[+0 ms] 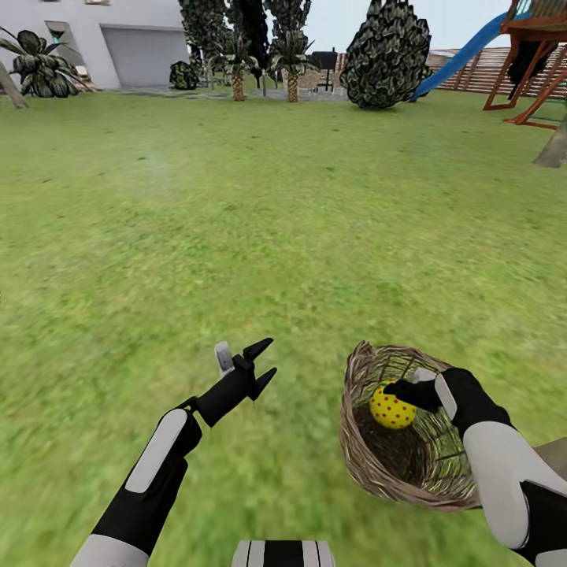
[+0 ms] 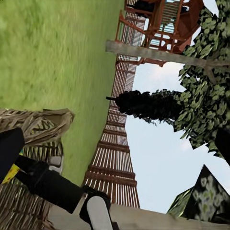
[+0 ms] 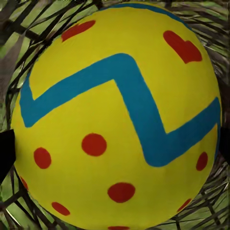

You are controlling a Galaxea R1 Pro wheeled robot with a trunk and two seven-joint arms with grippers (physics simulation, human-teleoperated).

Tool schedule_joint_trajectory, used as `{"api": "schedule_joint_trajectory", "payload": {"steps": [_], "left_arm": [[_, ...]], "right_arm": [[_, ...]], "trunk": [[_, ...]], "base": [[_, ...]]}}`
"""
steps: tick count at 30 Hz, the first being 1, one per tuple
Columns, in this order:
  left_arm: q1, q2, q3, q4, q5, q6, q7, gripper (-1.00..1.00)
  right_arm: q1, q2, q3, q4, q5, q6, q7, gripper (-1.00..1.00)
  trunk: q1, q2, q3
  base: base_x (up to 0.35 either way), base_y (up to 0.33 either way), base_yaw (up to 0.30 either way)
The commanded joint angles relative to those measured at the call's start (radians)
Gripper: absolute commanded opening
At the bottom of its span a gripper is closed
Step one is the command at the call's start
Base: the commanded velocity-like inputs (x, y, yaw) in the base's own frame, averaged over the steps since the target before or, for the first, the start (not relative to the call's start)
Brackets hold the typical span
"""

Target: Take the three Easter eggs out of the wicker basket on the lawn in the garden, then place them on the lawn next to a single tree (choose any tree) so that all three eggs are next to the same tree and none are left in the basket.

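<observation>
At about 5 o'clock on the lawn point(image 1: 236, 236), the wicker basket point(image 1: 370, 457) lies tipped, exposing an Easter egg point(image 1: 391, 409). The right gripper point(image 1: 405, 391) reaches inside, jaws apparently pinching that egg to lift it out. The left gripper point(image 1: 256, 364) hovers empty at 7 o'clock, jaws spread.

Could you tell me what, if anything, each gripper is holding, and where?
Right gripper jaws close across an Easter egg's sides inside the wicker basket; left gripper holds nothing.

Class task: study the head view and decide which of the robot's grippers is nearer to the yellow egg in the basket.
Right. The right gripper reaches into the wicker basket, its jaws at the egg. The left gripper hangs over the lawn, outside the basket.
</observation>
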Motion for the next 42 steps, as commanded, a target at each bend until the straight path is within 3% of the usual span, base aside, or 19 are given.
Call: {"api": "schedule_joint_trajectory", "payload": {"steps": [1, 11, 38, 42], "left_arm": [[0.005, 0.006, 0.006, -0.005, 0.008, 0.009, -0.008, 1.00], [0.018, -0.002, -0.006, -0.015, 0.007, 0.005, -0.013, 1.00], [0.008, -0.002, -0.006, -0.016, 0.006, 0.013, -0.004, 1.00], [0.007, -0.002, -0.006, -0.016, 0.006, 0.013, -0.005, 1.00]], "right_arm": [[0.005, -0.005, -0.011, 0.005, 0.013, -0.002, 0.012, -1.00], [0.062, -0.005, -0.002, 0.061, 0.020, -0.004, 0.007, -1.00], [0.062, -0.006, -0.002, 0.064, 0.021, -0.003, 0.004, -1.00], [0.063, -0.005, -0.002, 0.070, 0.021, -0.003, 0.004, -1.00]], "trunk": [[0.000, 0.000, -0.001], [-0.004, 0.002, 0.030], [-0.016, 0.008, 0.135], [-0.030, 0.033, 0.147]], "base": [[0.000, 0.000, 0.000], [0.000, 0.000, 0.000], [0.000, 0.000, -0.001], [0.000, 0.000, -0.224]]}}
